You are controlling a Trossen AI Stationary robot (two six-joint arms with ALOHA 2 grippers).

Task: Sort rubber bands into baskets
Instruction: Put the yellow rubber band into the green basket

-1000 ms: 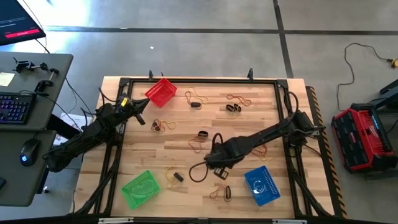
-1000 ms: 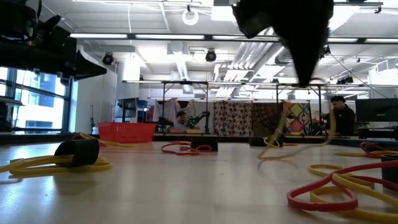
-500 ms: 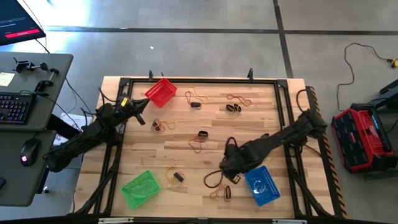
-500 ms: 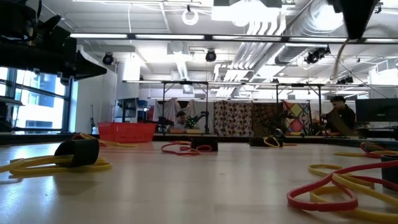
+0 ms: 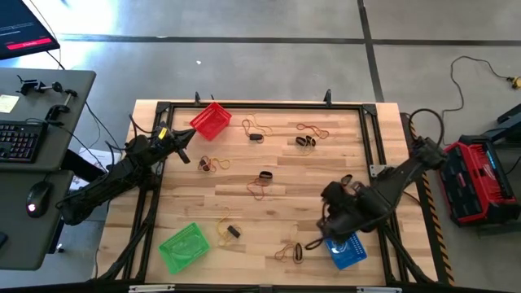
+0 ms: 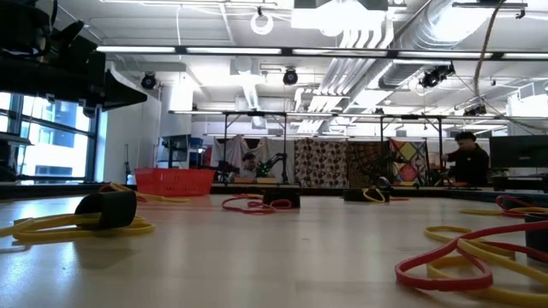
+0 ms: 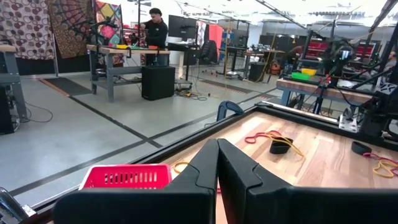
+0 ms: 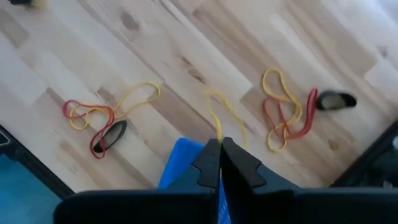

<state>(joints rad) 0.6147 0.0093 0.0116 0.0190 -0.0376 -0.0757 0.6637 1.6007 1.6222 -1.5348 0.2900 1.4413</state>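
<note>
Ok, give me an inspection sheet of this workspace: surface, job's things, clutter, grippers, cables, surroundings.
Surface: wooden table, black frame round it.
Job's things: red basket far left, green basket near left, blue basket near right; rubber bands scattered in clumps.
Clutter: nothing seen.
Grippers: right gripper shut on a yellow rubber band, over the blue basket; left gripper shut, empty, by the red basket.
Cables: one loose on the floor.
Surroundings: desk with keyboard; red and black machine; a person at benches.
</note>
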